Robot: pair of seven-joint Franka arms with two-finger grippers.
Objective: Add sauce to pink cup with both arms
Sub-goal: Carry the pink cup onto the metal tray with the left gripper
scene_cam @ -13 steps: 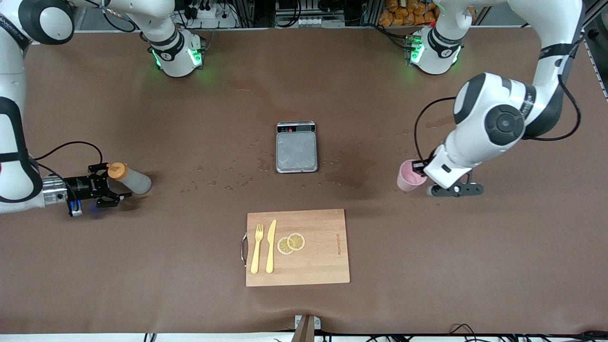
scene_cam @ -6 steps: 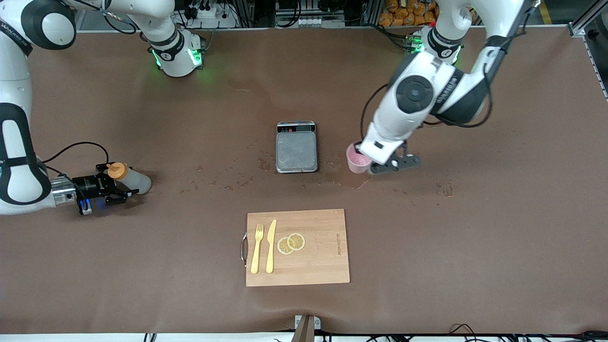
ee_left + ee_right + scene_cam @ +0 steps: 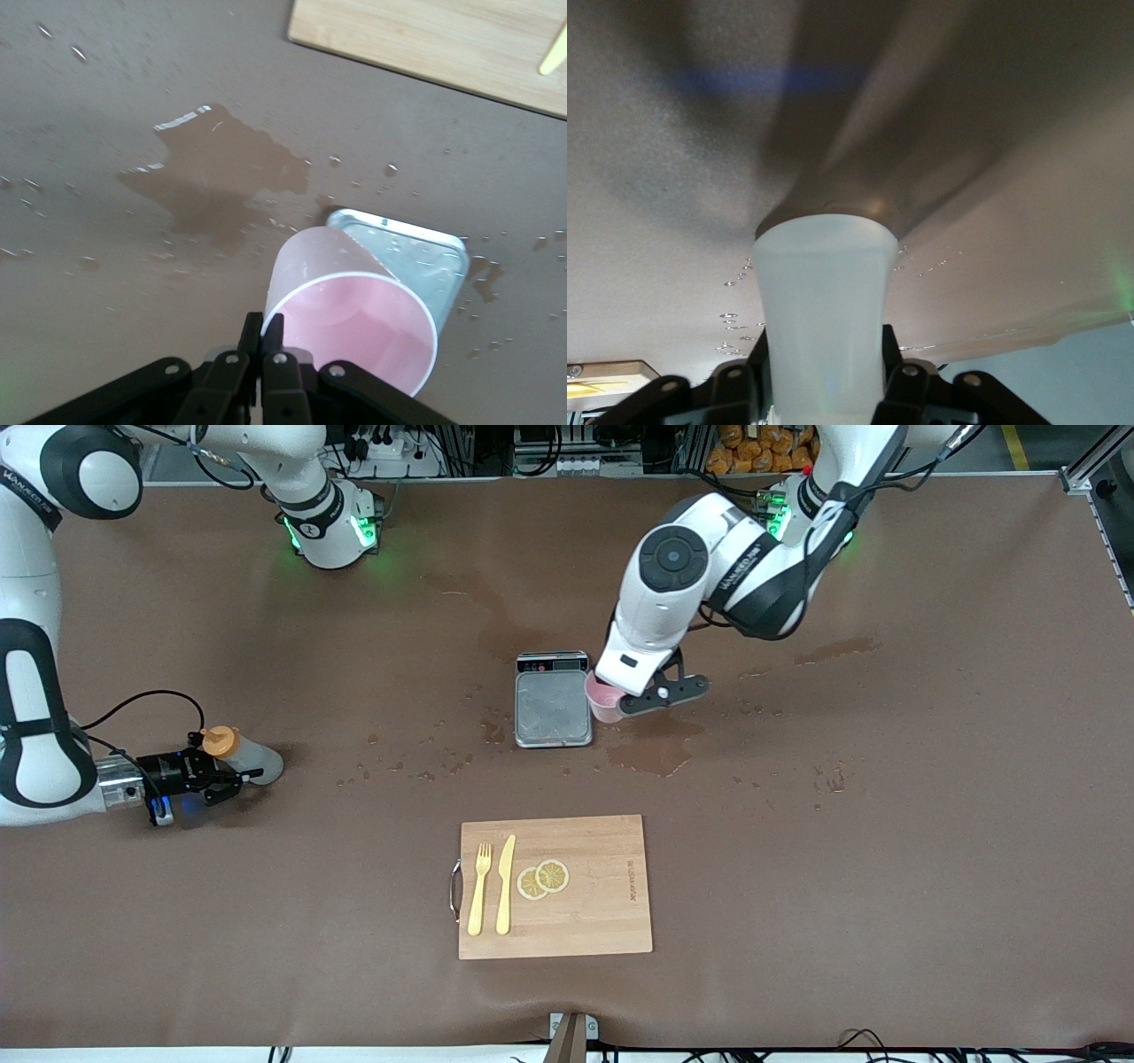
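Note:
My left gripper [image 3: 623, 701] is shut on the rim of the pink cup [image 3: 604, 701], which it holds tilted over the edge of the grey scale [image 3: 553, 710] on the side toward the left arm's end. In the left wrist view the fingertips [image 3: 266, 329] pinch the wall of the pink cup [image 3: 354, 328], and the scale [image 3: 432, 255] shows under it. At the right arm's end of the table the sauce [image 3: 246, 759], whitish with an orange cap [image 3: 219, 740], sits in my right gripper [image 3: 226, 776]. In the right wrist view the fingers [image 3: 897, 376] press both sides of the sauce [image 3: 824, 301].
A wooden cutting board [image 3: 602, 903] lies nearer the front camera than the scale, with a yellow fork [image 3: 479, 890], a knife [image 3: 506, 884] and lemon slices [image 3: 543, 879] on it. A wet patch [image 3: 654, 755] and scattered drops mark the brown table between scale and board.
The left arm carried the pink cup from the left arm's end of the table over to the scale's edge. The right gripper closed on the sauce.

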